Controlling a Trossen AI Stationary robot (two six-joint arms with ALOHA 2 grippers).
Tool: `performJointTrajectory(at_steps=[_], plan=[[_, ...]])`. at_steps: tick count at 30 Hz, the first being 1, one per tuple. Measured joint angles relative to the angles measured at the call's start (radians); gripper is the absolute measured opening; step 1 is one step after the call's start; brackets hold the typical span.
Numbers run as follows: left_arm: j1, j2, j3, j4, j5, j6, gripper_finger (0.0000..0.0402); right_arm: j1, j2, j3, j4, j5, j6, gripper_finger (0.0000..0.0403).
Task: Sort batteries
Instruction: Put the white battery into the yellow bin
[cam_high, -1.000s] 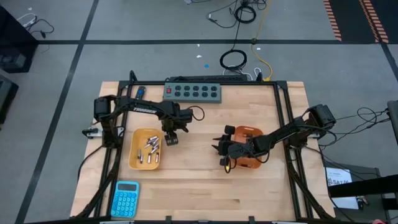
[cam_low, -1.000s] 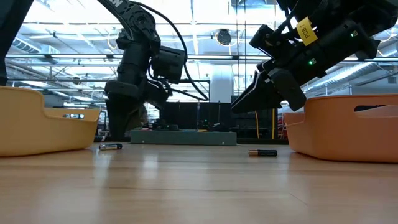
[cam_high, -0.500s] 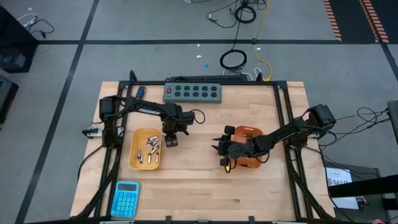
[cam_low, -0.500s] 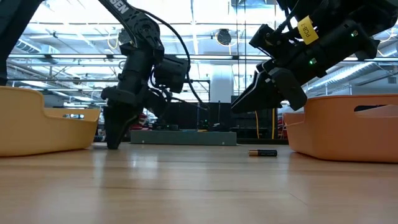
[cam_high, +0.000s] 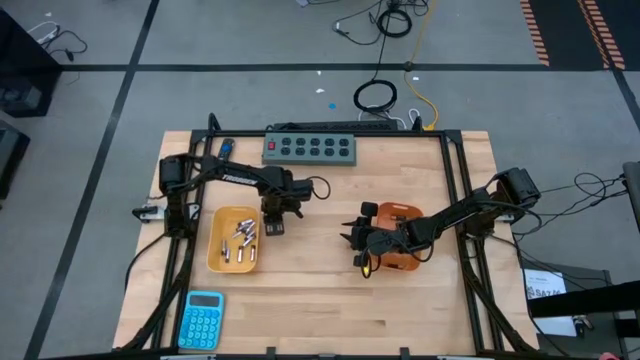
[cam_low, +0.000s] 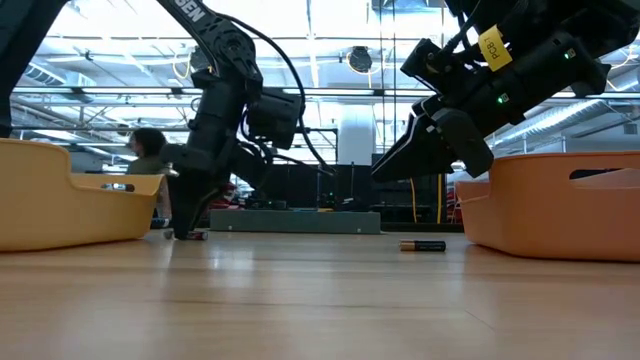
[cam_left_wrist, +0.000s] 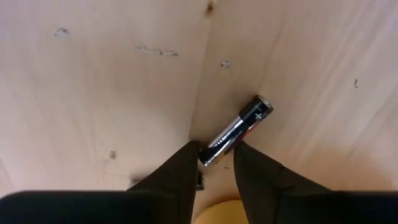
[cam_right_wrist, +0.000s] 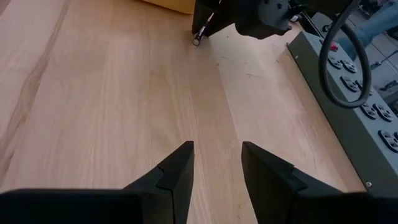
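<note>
My left gripper (cam_high: 274, 228) is down at the table just right of the yellow tray (cam_high: 216, 258), closing around a dark battery (cam_left_wrist: 239, 124) that lies on the wood. In the low view this gripper (cam_low: 186, 232) stands upright with the battery's tip (cam_low: 197, 236) showing beside it. The yellow tray holds several silvery batteries (cam_high: 241, 240). My right gripper (cam_high: 350, 238) hovers open left of the orange tray (cam_high: 404, 212), above the table (cam_right_wrist: 217, 152). Another dark battery (cam_low: 422, 245) lies on the table below it. My left gripper is closing on the dark battery at its silvery end (cam_left_wrist: 217, 144) with its two fingertips, coming from above and pointing down. The fingers lie across the battery. The battery lies flat on the table, and its capped end (cam_left_wrist: 261, 109) sticks out past the fingers.
A grey power strip (cam_high: 310, 148) lies along the far edge, and a blue-and-black gadget (cam_high: 225, 148) sits left of it. A blue calculator (cam_high: 203, 318) is at the near left. A black frame (cam_high: 455, 200) borders the table. A person (cam_low: 150, 150) shows in the room behind.
My left gripper has come down from just above the table onto the battery beside the yellow tray, and now stands around its end. The right arm has kept still. A person has come into view in the room behind.
</note>
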Motion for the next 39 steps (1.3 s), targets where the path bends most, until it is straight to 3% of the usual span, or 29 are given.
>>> performJointTrajectory(at_steps=[9,12,14,19,24,29,32,34,39], plan=[[-0.047,0.001,-0.003,0.028,-0.047,0.139,0.0076,0.000,0.000,0.000,0.002,0.000,0.000,0.0125],[-0.061,0.001,-0.003,0.031,-0.070,0.178,0.0046,0.000,0.000,0.000,0.006,0.000,0.000,0.0125],[-0.065,0.001,-0.002,0.034,-0.078,0.175,0.0022,0.000,0.000,0.000,0.006,0.000,0.000,0.0125],[-0.086,-0.014,0.019,0.018,-0.128,0.136,0.0021,0.000,0.000,0.000,0.006,0.000,0.000,0.0125],[-0.109,-0.128,0.083,-0.065,-0.130,0.027,0.0020,0.000,0.000,0.000,0.023,0.003,0.004,0.0125],[-0.140,-0.273,0.093,-0.221,0.066,-0.168,0.0020,0.000,0.000,0.000,0.022,0.004,0.021,0.0125],[-0.185,-0.365,0.048,-0.287,0.116,-0.276,0.0020,0.006,0.000,0.000,0.017,0.004,0.040,0.0125],[-0.225,-0.407,-0.011,-0.299,0.111,-0.330,0.0020,0.016,0.000,0.000,0.017,0.007,0.050,0.0125],[-0.291,-0.487,-0.212,-0.252,-0.035,-0.462,0.0030,0.044,0.000,0.000,0.018,0.016,0.074,0.0125]])
